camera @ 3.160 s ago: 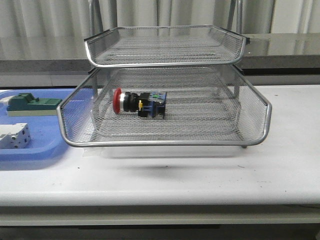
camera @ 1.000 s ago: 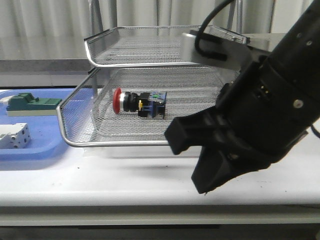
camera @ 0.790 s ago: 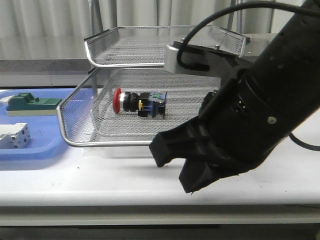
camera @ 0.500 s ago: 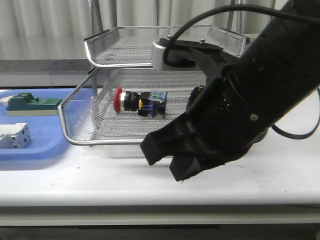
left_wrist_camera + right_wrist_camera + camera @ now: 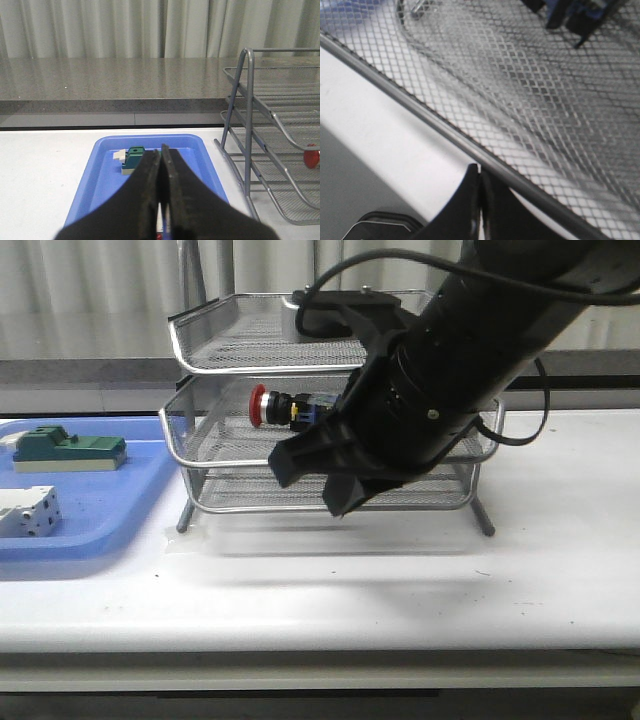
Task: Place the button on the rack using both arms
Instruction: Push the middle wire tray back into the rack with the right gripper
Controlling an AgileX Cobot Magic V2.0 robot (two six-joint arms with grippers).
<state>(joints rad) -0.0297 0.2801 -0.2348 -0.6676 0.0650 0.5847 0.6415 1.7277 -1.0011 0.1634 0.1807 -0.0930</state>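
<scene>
On the rack's middle tier: the button [image 5: 288, 406] is lying on its side, red cap pointing left, blue rear block pointing right, long axis running left-right across the mesh.
Button in the wrist views: the left wrist view is catching only a sliver of red cap [image 5: 311, 158] at the rack's edge; the right wrist view is showing what is probably the blue block [image 5: 580, 12] through blurred mesh.
Rack [image 5: 200, 343]: standing upright on its legs on the white table [image 5: 560, 570], three mesh tiers stacked, middle tier pushed in under the top one.
Right gripper [image 5: 310, 478]: hanging just in front of the middle tier's near rim, below and slightly right of the button, fingers pressed together and holding nothing; the right wrist view is showing the tips meeting against the tier's wire rim [image 5: 440, 135].
Left gripper [image 5: 161, 200]: held level short of the blue tray [image 5: 100, 165] on its near side, well left of the rack, fingers closed together, empty.
Nearer arm: the right arm is by far the closer to the button.
Blue tray contents: a green block [image 5: 68, 448] and a white-grey terminal block [image 5: 28, 512] are sitting in it.
Change from earlier: half a second ago the middle tier was sticking far out toward the camera; it is now sitting back in the frame, the button having ridden in with it, and the right gripper has followed the rim inward.
Judgement: the button already appears placed, and the coming move is likely pushing the middle tier further in.
</scene>
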